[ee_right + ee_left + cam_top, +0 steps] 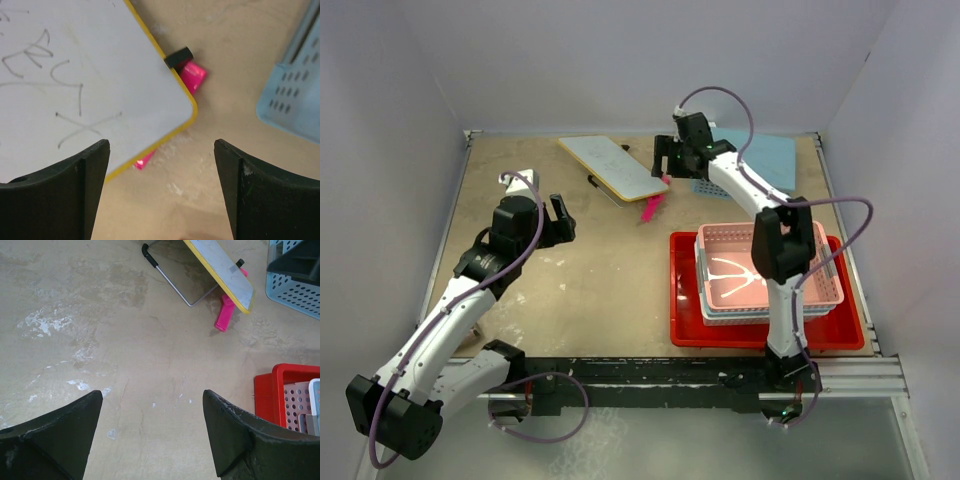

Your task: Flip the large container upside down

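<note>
The large container, a glossy red tray [685,300], lies open side up at the front right of the table with a pink perforated basket [720,245] stacked in it. Its corner shows at the right edge of the left wrist view [262,395]. My left gripper [565,222] is open and empty over bare table, well left of the tray; its jaws stand wide apart in its own view [152,395]. My right gripper [663,165] is open and empty at the far middle, above the whiteboard's corner [161,145], far from the tray.
A yellow-edged whiteboard [612,165] lies at the far middle, also in the right wrist view [75,75], with a pink object [652,208] beside it. A light-blue perforated basket [760,160] sits at the far right. White walls enclose the table.
</note>
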You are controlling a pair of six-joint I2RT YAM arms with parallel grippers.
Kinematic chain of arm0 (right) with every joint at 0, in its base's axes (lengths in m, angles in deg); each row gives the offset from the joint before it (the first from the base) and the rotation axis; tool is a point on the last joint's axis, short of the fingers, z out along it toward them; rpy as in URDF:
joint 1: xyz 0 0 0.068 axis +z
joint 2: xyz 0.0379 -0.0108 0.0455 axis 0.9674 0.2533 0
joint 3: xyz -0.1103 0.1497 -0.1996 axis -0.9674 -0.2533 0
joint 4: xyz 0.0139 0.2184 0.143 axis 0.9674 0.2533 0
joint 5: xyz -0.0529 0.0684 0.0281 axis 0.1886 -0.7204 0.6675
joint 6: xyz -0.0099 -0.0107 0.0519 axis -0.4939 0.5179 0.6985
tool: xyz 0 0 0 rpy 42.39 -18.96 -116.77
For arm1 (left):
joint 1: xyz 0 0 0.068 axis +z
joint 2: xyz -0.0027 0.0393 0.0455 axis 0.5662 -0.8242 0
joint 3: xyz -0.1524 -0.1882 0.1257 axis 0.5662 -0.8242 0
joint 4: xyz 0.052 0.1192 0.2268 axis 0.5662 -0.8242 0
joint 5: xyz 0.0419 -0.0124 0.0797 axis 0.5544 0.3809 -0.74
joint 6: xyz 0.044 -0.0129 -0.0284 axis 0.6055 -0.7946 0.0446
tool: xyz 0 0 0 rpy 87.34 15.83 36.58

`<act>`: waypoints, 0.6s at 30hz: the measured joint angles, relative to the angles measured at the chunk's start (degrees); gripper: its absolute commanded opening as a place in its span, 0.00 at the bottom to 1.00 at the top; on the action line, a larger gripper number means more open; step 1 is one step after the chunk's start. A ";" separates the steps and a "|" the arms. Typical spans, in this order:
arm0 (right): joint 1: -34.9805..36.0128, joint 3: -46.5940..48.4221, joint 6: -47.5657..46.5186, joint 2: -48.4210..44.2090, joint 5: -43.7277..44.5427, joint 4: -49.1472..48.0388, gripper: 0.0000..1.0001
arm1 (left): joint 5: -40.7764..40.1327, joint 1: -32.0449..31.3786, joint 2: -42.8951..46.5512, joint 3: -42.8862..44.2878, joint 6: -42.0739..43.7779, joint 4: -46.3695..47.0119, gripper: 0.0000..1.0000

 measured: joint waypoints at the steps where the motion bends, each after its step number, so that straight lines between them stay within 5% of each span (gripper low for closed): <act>1: 0.09 2.08 0.26 1.95 -0.13 0.13 0.86 | 0.00 0.00 0.00 0.00 0.00 0.00 0.79; 10: -0.24 14.19 2.71 13.90 6.03 5.68 0.88 | -0.11 0.00 0.74 0.15 0.02 -0.39 0.79; 18: -8.79 5.99 4.42 9.94 9.66 7.76 0.89 | -0.26 0.00 1.66 0.98 0.02 -0.66 0.79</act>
